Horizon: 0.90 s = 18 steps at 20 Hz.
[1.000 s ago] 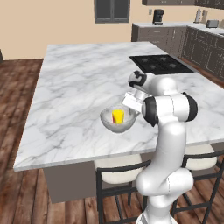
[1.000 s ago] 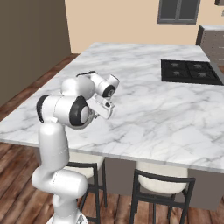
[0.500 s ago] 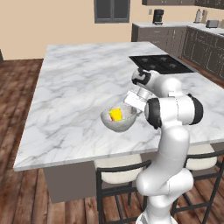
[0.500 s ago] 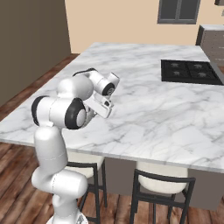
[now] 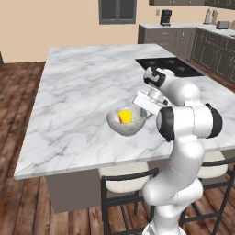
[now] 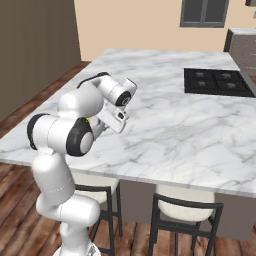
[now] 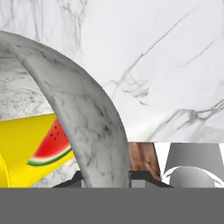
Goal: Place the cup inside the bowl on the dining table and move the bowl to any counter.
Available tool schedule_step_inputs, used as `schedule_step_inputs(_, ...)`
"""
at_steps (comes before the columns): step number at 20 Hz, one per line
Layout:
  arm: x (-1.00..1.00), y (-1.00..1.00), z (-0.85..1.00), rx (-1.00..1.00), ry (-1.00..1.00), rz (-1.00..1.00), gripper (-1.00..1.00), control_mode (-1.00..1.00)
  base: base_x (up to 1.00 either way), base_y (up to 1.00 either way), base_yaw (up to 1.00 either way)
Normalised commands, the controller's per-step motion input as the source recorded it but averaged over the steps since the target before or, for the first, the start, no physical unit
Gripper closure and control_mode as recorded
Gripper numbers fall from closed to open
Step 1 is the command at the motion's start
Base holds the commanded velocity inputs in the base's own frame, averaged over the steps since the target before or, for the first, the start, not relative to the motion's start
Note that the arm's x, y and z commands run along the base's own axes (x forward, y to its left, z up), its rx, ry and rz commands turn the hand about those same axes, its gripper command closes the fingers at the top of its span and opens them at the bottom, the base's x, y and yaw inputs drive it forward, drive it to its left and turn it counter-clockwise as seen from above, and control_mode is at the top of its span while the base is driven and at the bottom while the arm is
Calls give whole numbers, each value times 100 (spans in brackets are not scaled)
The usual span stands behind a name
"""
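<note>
Bowl [image 5: 126,123] now lifted w/ cup [image 5: 125,115] inside, claw [image 7: 106,177] clamped on bowl rim, above dining table [image 5: 87,96].

Your white arm rises from its base, folds at the big dark elbow joint and reaches forward and down, the wrist bent over so the hand points low. Your claw [image 5: 146,110] sits at the right rim of the bowl [image 5: 120,125], and in the hand view its two dark fingertips [image 7: 78,178] stand closed on either side of that rim wall.
</note>
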Motion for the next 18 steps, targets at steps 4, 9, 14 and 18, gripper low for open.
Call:
schedule_step_inputs(4,-24,0,38,3,-5,0,100,-100,0,0,0)
schedule_step_inputs(9,-25,0,37,2,-3,0,100,-100,0,0,0)
schedule_step_inputs(14,-25,0,38,3,-3,0,100,-100,0,0,0)
schedule_step_inputs(18,-30,0,22,2,-2,0,100,-100,0,0,0)
